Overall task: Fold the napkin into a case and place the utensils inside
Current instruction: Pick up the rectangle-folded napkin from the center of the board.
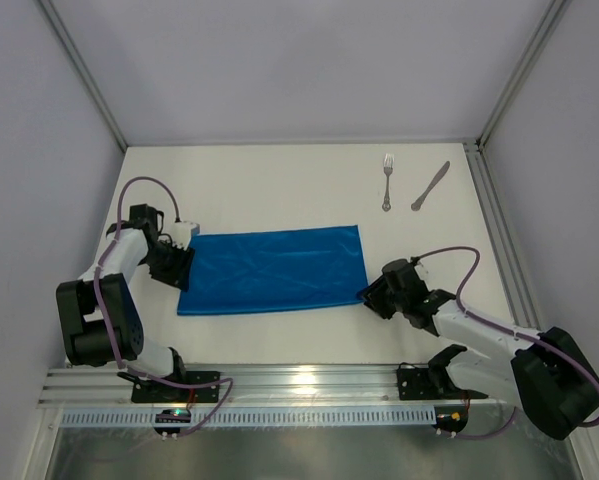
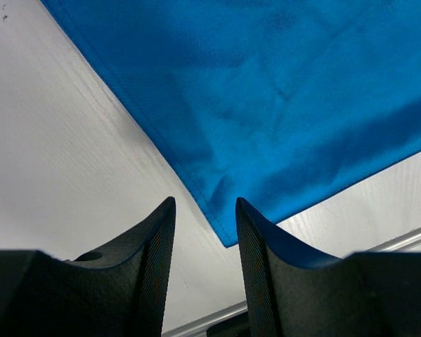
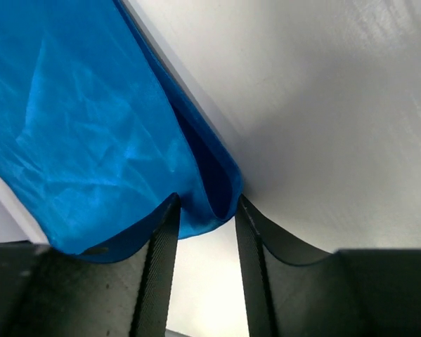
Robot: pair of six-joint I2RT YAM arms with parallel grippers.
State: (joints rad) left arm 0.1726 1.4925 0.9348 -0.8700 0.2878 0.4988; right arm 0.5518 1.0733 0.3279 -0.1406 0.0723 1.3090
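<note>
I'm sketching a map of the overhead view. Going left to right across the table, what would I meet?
left fingers → napkin → fork → knife. The right fingers are left out, since they overlap the napkin's right corner.

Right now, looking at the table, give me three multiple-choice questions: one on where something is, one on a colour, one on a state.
1. Where do the fork and knife lie?
A) beyond the far right corner of the napkin, on bare table
B) on top of the napkin
C) hanging off the table's near edge

2. What colour is the napkin?
A) red
B) blue
C) white

3. How does the napkin lie?
A) crumpled in a ball
B) rolled round the fork
C) flat, as an oblong

Answers: 1 A, both lie clear of the cloth; 2 B, it is bright blue in every view; 3 C, it lies flat with straight edges.
</note>
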